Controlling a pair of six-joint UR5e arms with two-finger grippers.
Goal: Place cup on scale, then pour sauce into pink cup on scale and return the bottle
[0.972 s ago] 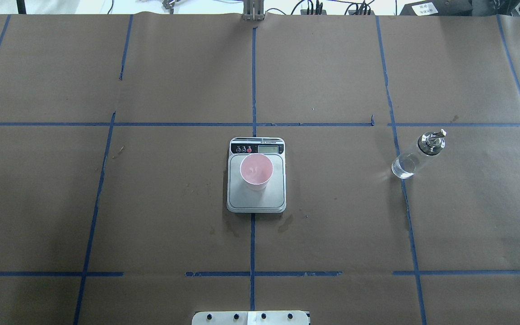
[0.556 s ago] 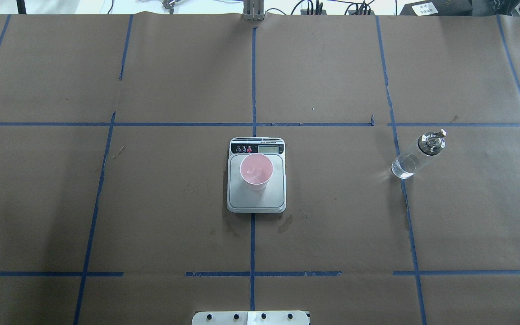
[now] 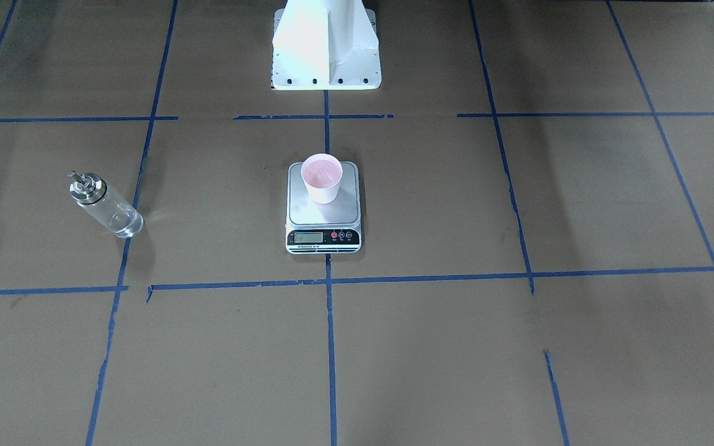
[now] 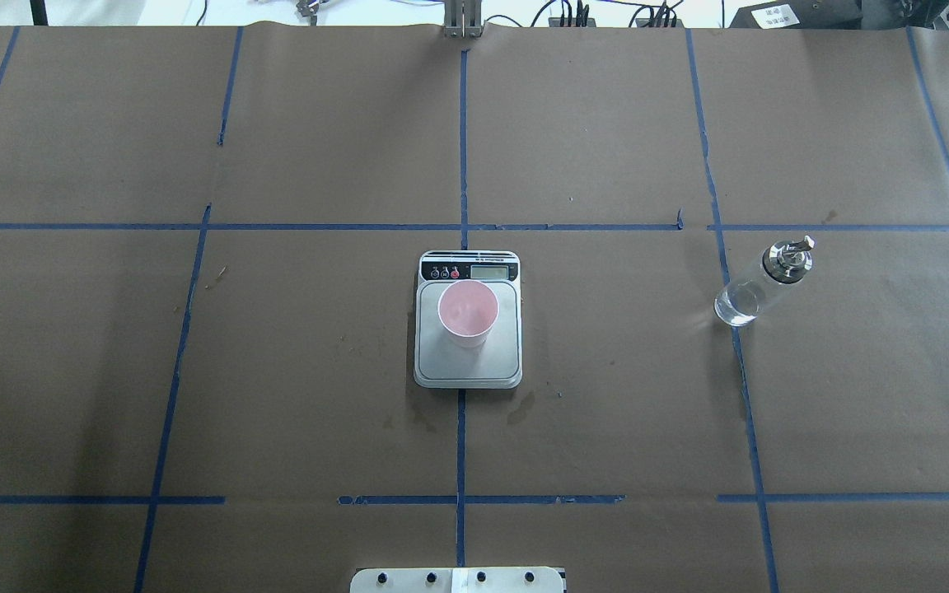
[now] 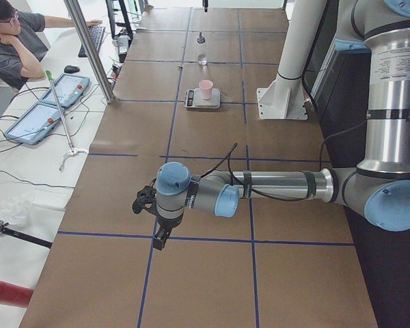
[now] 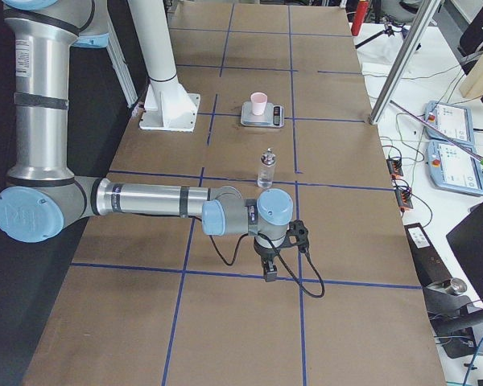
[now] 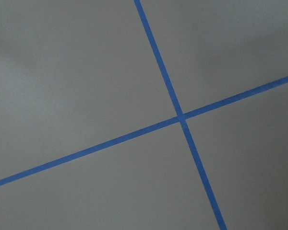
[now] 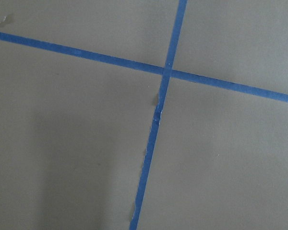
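Observation:
The pink cup stands upright on the scale, at the middle of its steel platform. From the front, the cup and scale sit mid-table. The clear glass bottle with its silver cap stands on the table to the right, free of any gripper; it is also the bottle in the front view. Both arms lie low over the table ends, far from these things. My left gripper and right gripper show only in the side views, so I cannot tell whether they are open. Both wrist views hold only brown paper and blue tape.
Brown paper with a blue tape grid covers the table. The robot's white base stands behind the scale. Dark stains mark the paper near the scale. A person sits at a side table with tablets.

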